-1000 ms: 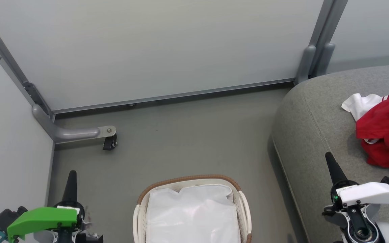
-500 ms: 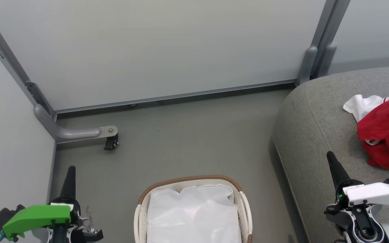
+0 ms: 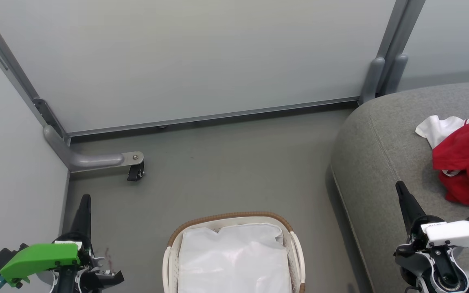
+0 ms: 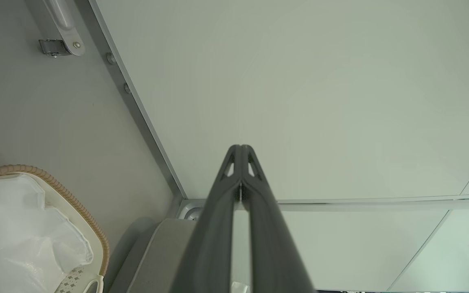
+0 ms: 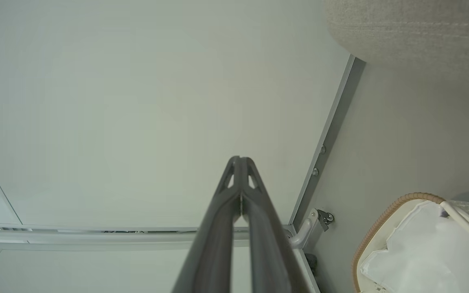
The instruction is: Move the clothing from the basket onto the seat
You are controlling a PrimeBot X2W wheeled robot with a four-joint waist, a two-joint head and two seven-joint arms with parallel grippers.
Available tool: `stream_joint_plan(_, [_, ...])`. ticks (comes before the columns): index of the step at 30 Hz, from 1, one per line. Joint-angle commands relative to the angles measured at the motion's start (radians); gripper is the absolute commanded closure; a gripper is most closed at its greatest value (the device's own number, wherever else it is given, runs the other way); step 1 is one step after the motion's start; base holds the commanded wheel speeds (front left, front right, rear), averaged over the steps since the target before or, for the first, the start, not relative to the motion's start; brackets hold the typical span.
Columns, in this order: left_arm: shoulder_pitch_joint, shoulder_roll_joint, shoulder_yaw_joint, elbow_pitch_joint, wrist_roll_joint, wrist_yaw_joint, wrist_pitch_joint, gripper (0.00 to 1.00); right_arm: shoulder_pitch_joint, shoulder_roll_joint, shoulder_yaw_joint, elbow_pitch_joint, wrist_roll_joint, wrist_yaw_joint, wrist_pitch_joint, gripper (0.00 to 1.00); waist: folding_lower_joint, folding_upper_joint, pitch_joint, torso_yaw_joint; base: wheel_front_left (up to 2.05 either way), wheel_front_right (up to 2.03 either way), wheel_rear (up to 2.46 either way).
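Clothing [image 3: 466, 171]: a red heap with a white panel, lying on the seat [image 3: 377, 154] toward its right side, well in from the rounded left corner and cut off by the picture's right edge. Basket [image 3: 228, 217]: on the floor [image 3: 226, 162] just beside the seat's left edge, showing only its white liner [image 3: 234, 260], with its near part out of sight. From where I stand the job looks done or nearly so. Left gripper [image 3: 85, 200]: fingers pressed together, holding nothing, high over the floor's left edge. Right gripper [image 3: 400, 188]: likewise closed and empty, above the seat's left part, near the heap but apart from it. Risks, as I judge them: a garment could be hidden under a liner fold or in the unseen near end. A grab there could take the liner for clothing and drag the light basket. A swing of the right arm could snag the loose heap and pull it off the seat. Surroundings: a pale partition [image 3: 185, 57] along the floor's far edge and its foot with a caster [image 3: 135, 174] at the far left corner. Neither blocks the way between basket and seat.
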Motion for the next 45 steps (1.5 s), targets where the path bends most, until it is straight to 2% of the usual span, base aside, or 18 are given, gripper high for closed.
stream_joint_plan(1, [-0.014,0.006,0.006,-0.007,-0.022,-0.007,0.006,1.0,0.01,-0.006,-0.004,-0.008,0.022,-0.001,0.009,1.0,0.0,-0.0001,0.0,0.001,0.0,0.0,0.0])
stream_joint_plan(13, [-0.024,0.007,0.013,-0.01,-0.096,-0.01,0.027,1.0,0.015,-0.007,-0.013,-0.018,0.1,-0.001,0.03,1.0,0.0,-0.0001,-0.003,0.006,0.0,0.0,0.0])
stream_joint_plan(45, [-0.022,0.007,0.012,-0.01,-0.094,-0.01,0.028,1.0,0.015,-0.006,-0.012,-0.017,0.1,-0.001,0.028,1.0,0.0,-0.0001,-0.003,0.006,0.0,0.0,0.0])
